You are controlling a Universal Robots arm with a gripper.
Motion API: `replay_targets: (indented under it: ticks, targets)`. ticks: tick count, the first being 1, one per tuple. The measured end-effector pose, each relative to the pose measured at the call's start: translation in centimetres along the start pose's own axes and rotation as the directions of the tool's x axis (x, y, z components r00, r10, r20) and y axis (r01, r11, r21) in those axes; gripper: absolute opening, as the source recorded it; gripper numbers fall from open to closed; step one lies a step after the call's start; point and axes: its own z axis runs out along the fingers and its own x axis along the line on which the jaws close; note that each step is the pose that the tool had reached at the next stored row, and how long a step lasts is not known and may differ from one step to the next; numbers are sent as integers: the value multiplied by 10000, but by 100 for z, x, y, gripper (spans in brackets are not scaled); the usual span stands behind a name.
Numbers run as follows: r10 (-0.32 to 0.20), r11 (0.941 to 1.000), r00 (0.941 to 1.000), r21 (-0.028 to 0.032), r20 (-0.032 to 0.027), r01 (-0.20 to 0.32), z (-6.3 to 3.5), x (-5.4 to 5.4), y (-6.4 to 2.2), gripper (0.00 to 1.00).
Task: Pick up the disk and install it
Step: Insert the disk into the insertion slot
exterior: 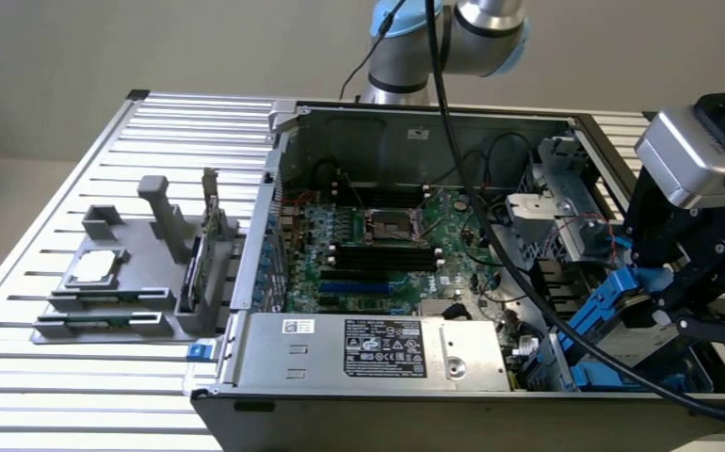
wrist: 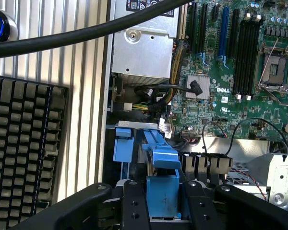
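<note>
Claw (wrist: 164,196) partway closed, tight on the blue-railed disk (wrist: 164,158); open computer case (exterior: 376,137) beneath

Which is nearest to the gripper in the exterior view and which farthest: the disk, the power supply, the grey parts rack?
1. The disk: held in the gripper, on the exterior view's right.
2. The power supply: the labelled silver box, low in the middle of the exterior view.
3. The grey parts rack: far over on the exterior view's left.

Even bright light; glare on ribbed table (exterior: 73,377), case (exterior: 376,141) interior shadowed.
</note>
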Motion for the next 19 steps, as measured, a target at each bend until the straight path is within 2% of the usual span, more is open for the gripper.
replay_targets:
  ticks: [19]
  targets:
    - [0, 10000, 10000, 0, 0, 0, 0, 0, 0, 32]
